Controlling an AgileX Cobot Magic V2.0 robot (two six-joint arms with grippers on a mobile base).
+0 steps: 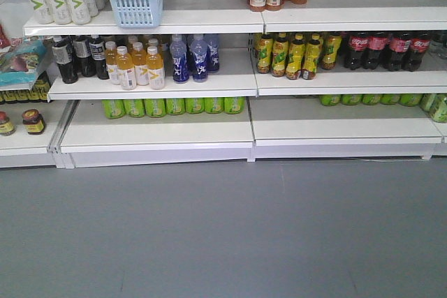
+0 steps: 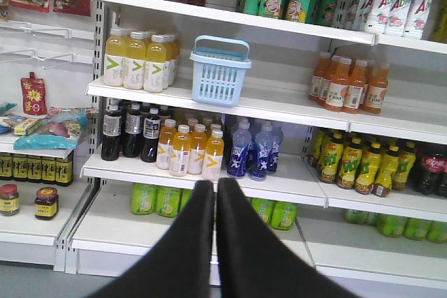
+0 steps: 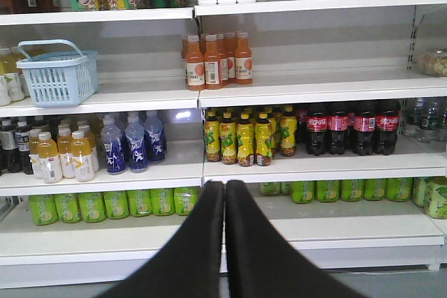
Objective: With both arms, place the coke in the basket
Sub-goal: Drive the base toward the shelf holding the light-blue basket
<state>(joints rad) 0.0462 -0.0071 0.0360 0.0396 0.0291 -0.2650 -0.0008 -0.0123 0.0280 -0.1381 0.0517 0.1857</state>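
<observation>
Nearest each wrist camera, black fingers are seen pressed together with nothing held between them: the left gripper (image 2: 215,186) is pointed at the shelving below the basket (image 2: 218,71), and the right gripper (image 3: 224,188) at the middle board (image 3: 314,162), just left of the coke bottles (image 3: 346,127). Both are kept well back from the shelves, and neither arm is caught in the front view, so the task is judged not yet begun. The coke is stood upright in a row toward the right end of the middle board, close to its front edge, with red labels turned outward so that a bottle can be taken from the front. Four seem to be ranked there, though any behind cannot be made out. Yellow-labelled bottles (image 3: 244,137) are packed just beside them on the left, so little room is left on that side for a grasp. The basket is set upright near the left end of the upper board, at its front edge, handle raised and mouth open upward to receive a bottle. The right arm is judged better placed for the coke, the left for the basket.
</observation>
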